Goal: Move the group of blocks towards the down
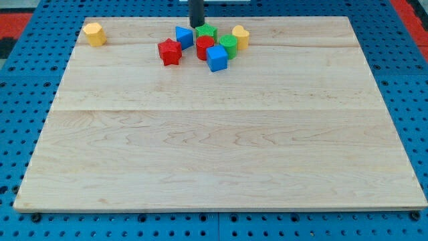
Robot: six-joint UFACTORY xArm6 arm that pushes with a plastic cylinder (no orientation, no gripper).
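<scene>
Pale wooden surface [221, 147], set on a blue pegboard, carries a cluster of blocks near its 12 o'clock edge, with the whole lower board lying open beneath them. The rig has no hand to be apart or together; my tip [196, 26] is a bare rod end standing just above the cluster, between the blue wedge [184, 36] and the green star [206, 31], near both, though contact is too fine to judge. To do this step well, I judge the push should run straight toward 6 o'clock through the middle of the group, slowly, since a narrow rod will likely split the blocks and let the outer ones slip off to 3 and 9 o'clock; several short passes along the top edge would probably keep them together better than one long drive. The group itself is tight: a red cylinder [204, 47] and green cylinder [229, 45] at its centre, a blue cube [217, 58] lowest, a yellow block [241, 35] at 3 o'clock, and a red star [170, 51] slightly apart at 9 o'clock. Another yellow block [94, 33] sits well apart at the 10 o'clock corner.
</scene>
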